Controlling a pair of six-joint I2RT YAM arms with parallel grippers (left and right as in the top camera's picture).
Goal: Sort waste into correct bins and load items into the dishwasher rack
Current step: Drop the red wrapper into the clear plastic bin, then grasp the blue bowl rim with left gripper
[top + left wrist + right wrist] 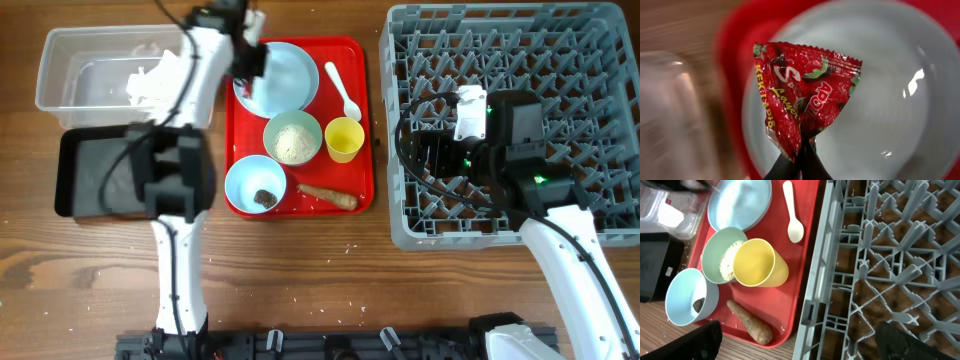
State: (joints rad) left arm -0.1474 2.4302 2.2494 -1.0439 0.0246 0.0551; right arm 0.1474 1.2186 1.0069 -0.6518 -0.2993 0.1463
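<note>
My left gripper is shut on the red snack wrapper and holds it above the pale round plate on the red tray; in the overhead view the gripper is at the plate's left rim. White tissue lies in the clear tub. The black tray lies below it. The pale green bowl holds rice. The light blue bowl holds a dark lump. The yellow cup, white spoon and carrot-like root lie on the red tray. My right gripper is open over the grey rack's left edge.
The flat red serving tray sits between the bins and the rack. The wooden table near the front edge is bare. The left arm crosses over the black tray and the tub.
</note>
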